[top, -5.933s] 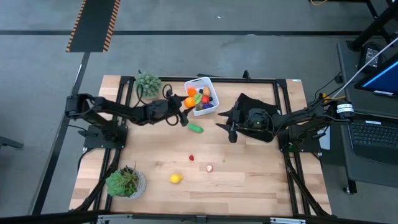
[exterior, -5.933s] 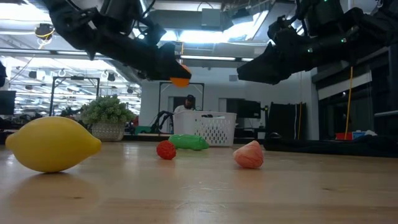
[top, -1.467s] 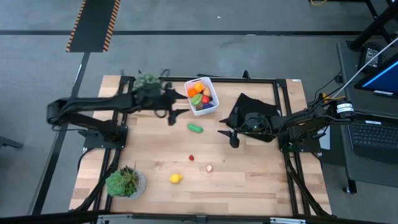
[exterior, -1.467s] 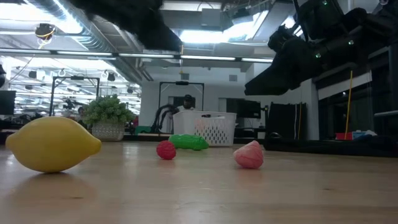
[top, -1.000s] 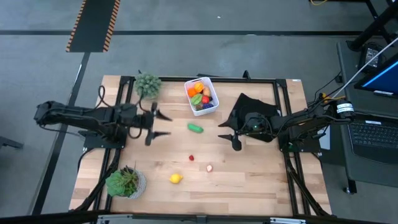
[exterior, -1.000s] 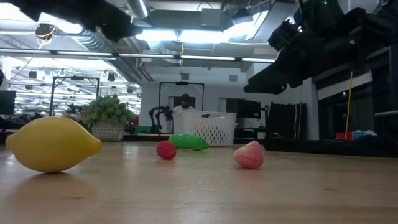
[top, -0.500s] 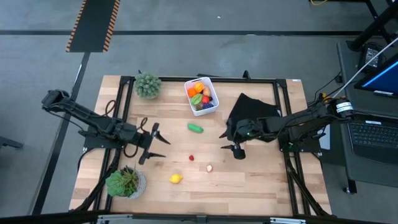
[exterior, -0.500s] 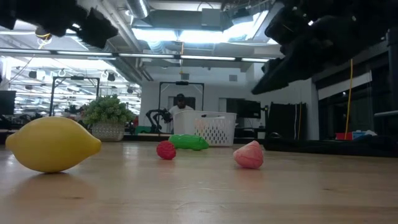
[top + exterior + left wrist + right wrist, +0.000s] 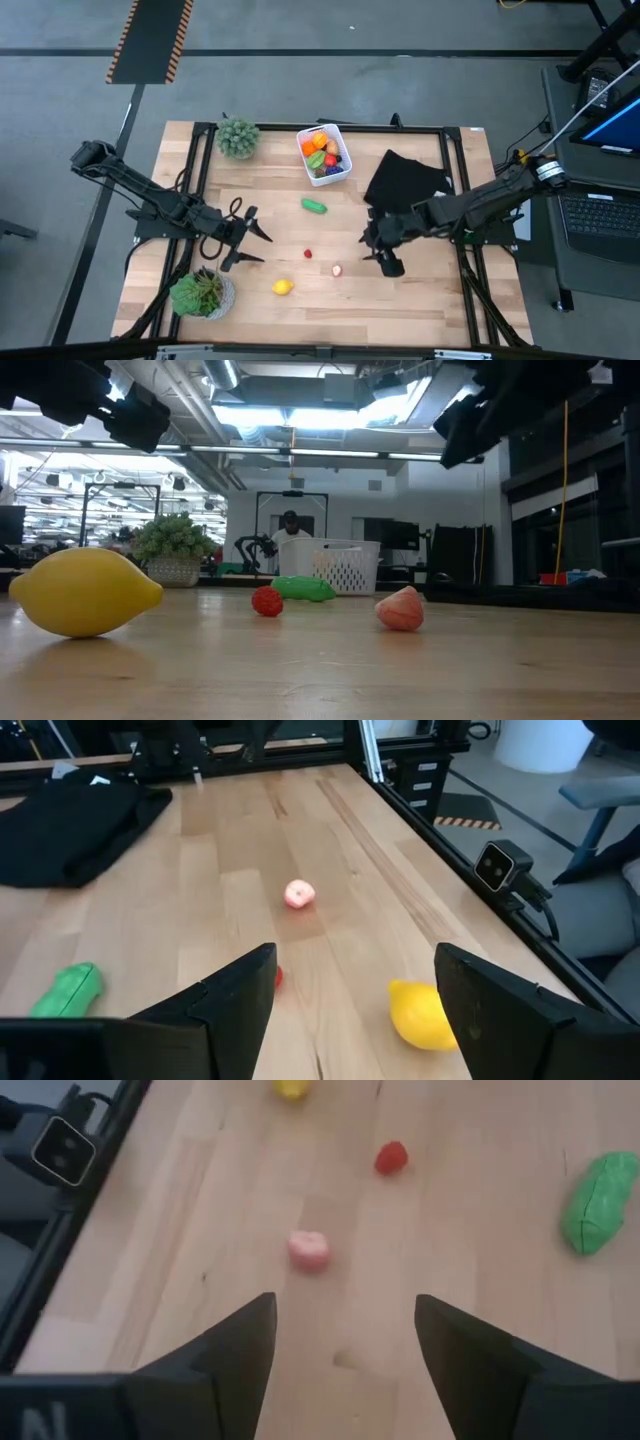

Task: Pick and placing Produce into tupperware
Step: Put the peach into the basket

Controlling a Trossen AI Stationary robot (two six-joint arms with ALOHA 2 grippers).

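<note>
The white tupperware (image 9: 344, 150) stands at the table's far middle with several pieces of produce in it. On the bare wood lie a green piece (image 9: 315, 206), a small red piece (image 9: 308, 254), a pink piece (image 9: 337, 270) and a yellow lemon (image 9: 283, 287). My left gripper (image 9: 255, 248) hangs open left of the red piece and frames the lemon (image 9: 420, 1015) and pink piece (image 9: 299, 895) in its wrist view. My right gripper (image 9: 378, 255) hangs open just right of the pink piece (image 9: 309, 1250), above the table. Neither holds anything.
A black folded cloth (image 9: 405, 180) lies right of the tub, behind my right arm. One potted plant (image 9: 238, 137) stands at the far left, another (image 9: 203, 293) at the near left. Bare wood stretches along the near edge, right of the lemon.
My left gripper has swung from the table's middle left toward the near edge, now open. My right gripper has gone toward the near edge and tipped downward over the pink piece, staying open. An orange has gone from my left gripper into the tub; the other produce has kept its place.
</note>
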